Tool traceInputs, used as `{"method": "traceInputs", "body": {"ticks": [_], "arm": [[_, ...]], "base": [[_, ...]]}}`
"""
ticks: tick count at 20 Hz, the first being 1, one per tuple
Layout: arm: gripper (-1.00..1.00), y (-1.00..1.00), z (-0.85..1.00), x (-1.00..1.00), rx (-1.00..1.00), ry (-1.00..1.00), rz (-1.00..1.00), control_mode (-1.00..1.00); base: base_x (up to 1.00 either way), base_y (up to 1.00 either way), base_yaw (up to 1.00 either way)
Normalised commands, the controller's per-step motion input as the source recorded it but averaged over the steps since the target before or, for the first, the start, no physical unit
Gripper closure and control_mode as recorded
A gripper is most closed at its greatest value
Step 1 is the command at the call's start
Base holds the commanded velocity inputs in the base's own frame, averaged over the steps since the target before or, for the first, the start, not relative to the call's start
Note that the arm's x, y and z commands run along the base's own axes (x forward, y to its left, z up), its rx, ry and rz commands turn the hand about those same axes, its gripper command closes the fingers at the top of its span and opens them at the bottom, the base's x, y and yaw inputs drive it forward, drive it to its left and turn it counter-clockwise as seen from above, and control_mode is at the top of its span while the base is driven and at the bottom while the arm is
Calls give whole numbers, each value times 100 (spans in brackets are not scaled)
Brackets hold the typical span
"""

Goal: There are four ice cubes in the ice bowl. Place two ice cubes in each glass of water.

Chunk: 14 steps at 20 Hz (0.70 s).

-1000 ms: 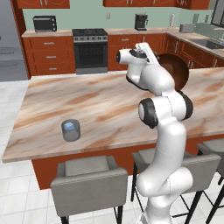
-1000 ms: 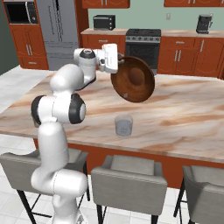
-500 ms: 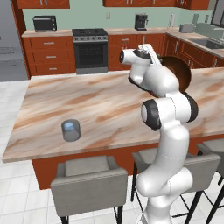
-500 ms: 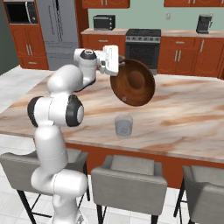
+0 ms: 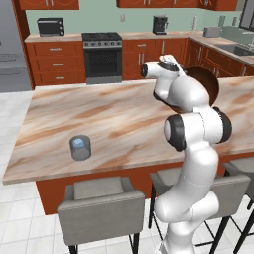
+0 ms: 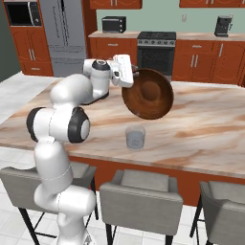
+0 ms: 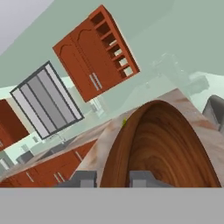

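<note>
My gripper (image 6: pixel 131 80) is shut on the rim of the ice bowl (image 6: pixel 147 93), a round dark brown wooden bowl held in the air and tipped steeply on edge above the island counter. In the hand view the rim runs between my fingertips (image 7: pixel 113 179) and the bowl's (image 7: pixel 162 148) inside shows bare wood. One glass of water (image 6: pixel 135 137), a short grey tumbler, stands on the counter just below the bowl. From the left a second glass (image 5: pixel 80 147) has a pale blue patch inside, likely ice cubes. The bowl (image 5: pixel 204 83) is partly hidden behind my arm there.
The marble island counter (image 5: pixel 114 124) stretches wide to the left of the arm. Grey stools (image 6: pixel 141 198) stand along its near edge. Stove (image 5: pixel 101 55) and wooden cabinets line the back wall. A grey shape (image 7: pixel 214 109) sits at the hand view's right edge.
The arm has shifted slightly while the bowl stays gripped and tipped over the glass. The glass has not moved.
</note>
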Motion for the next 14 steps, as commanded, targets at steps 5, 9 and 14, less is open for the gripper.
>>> {"method": "traceInputs", "body": {"ticks": [5, 9, 14], "arm": [[100, 0, -100, 1, 0, -47, 8, -100], [100, 0, -100, 8, 0, -42, 7, -100], [100, 0, -94, -3, 0, -41, 9, -100]], "base": [[0, 0, 0], [0, 0, 0], [0, 0, 0]]}}
